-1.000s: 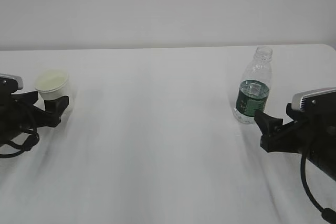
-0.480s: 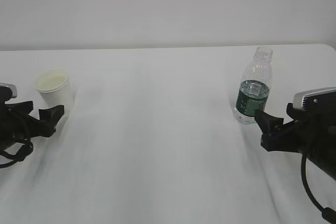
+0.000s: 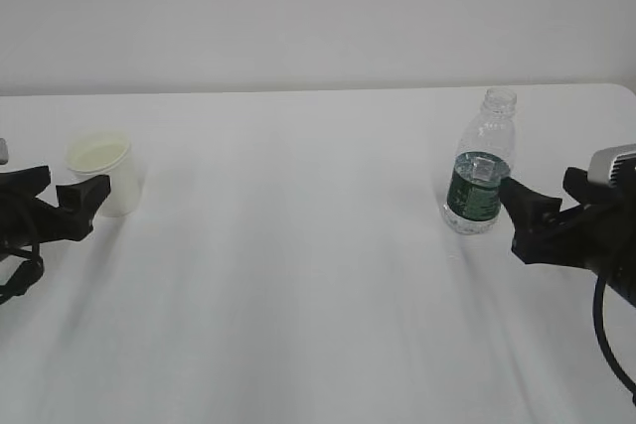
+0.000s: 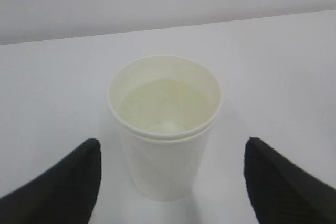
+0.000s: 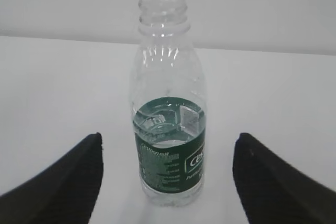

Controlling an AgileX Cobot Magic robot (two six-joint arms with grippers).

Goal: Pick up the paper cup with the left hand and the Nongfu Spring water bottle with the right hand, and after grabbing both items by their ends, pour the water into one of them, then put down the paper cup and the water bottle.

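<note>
Both grippers wide open, cup and bottle standing free on the white table [image 3: 298, 245].

Over on the left, the paper cup [image 3: 102, 174] stands upright near the table's left side, smooth matte white wall tapering downward, rolled rim, cream-tinted inside; the left hand [image 3: 65, 201] sits low just in front of it, blunt black fingertips [image 4: 68, 177] spread well wider than the cup, nothing touching. On the right, the Nongfu Spring water bottle [image 3: 481, 168] stands upright too, clear ribbed plastic, capless threaded neck, glossy dark green label band round the lower body. The water [image 5: 168, 129] sits low, its surface about level with the label's top edge. The right hand [image 3: 542, 220] hovers just beside the bottle, jaws parted wide to either side of it in the wrist view, no contact.
</note>
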